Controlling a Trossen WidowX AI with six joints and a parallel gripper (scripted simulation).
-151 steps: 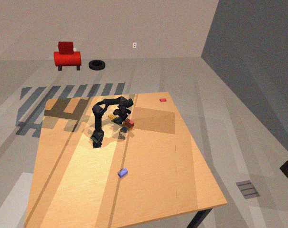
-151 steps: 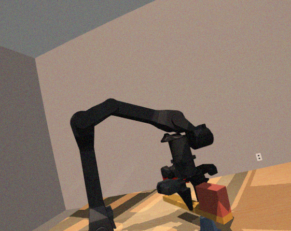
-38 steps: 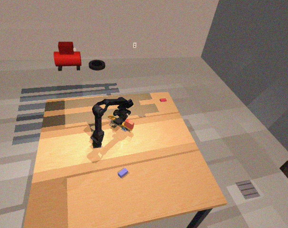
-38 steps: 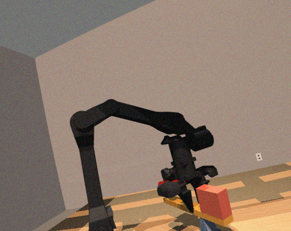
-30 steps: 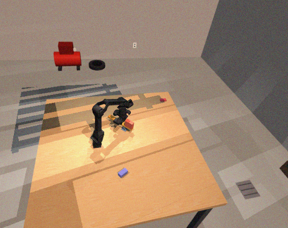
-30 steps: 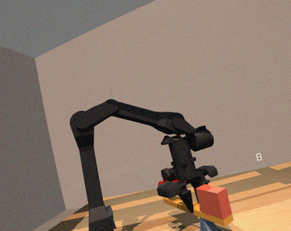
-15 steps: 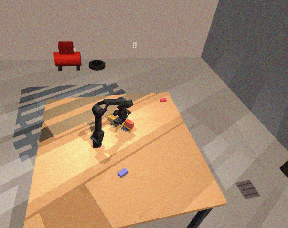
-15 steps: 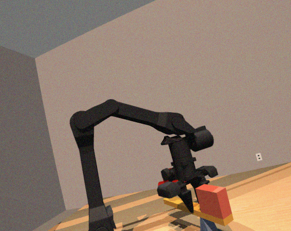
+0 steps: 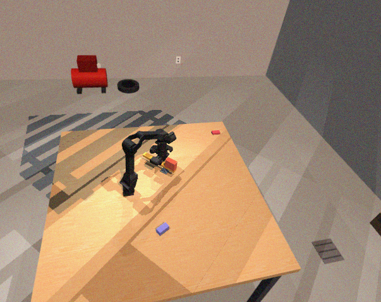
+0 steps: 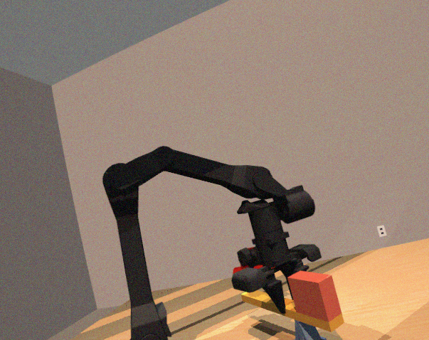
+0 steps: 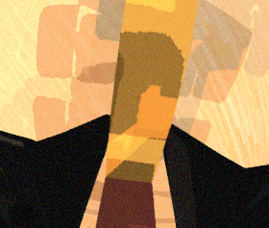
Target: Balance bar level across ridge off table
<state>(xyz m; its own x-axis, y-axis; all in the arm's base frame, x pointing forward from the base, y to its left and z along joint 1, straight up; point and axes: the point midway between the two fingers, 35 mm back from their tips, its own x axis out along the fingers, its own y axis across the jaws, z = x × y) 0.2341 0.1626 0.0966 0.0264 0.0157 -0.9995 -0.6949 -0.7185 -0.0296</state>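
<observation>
The yellow-orange bar is above the table, with a red block on one end. My gripper points down and is shut on the bar, one finger on each side, beside the red block. The bar looks roughly level. The blue ridge stands below the bar, under the part near the red block. Its top is hidden by the bar, so I cannot tell whether they touch.
A purple block lies on the table, well away from the arm. A small red block lies near the far corner. A red tank-like machine and a black tyre are on the floor beyond the table.
</observation>
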